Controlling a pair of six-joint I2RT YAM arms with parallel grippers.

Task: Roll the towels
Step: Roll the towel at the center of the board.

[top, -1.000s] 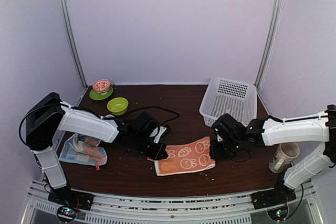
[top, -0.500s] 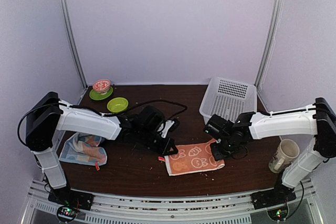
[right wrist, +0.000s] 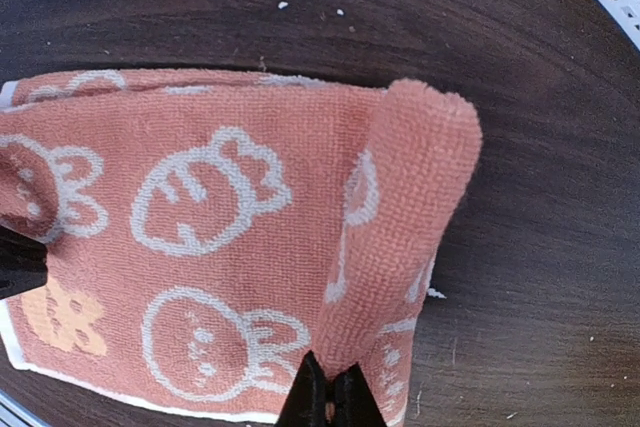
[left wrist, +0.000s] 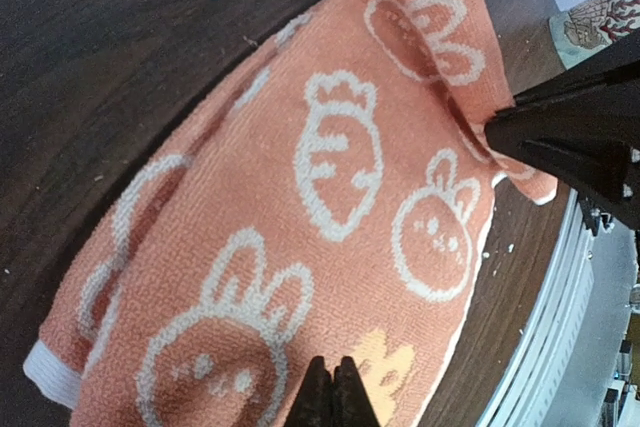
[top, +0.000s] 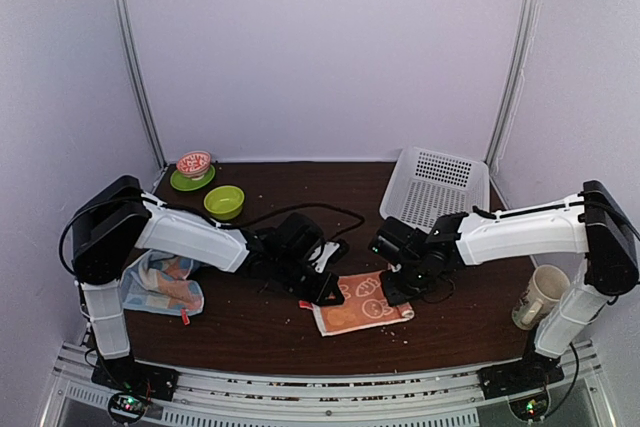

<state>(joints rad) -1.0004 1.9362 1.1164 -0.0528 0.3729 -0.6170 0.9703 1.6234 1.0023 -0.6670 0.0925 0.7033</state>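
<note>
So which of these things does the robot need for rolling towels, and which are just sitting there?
Needed for the job:
- orange towel, pinched by the left gripper and right gripper
- blue towel, crumpled at the left

Just lying about:
- green bowl
- pink bowl on a green plate
- white basket
- mug

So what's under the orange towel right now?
The orange towel lies on the brown table, one edge curled over itself. Anything beneath the cloth is covered.
</note>
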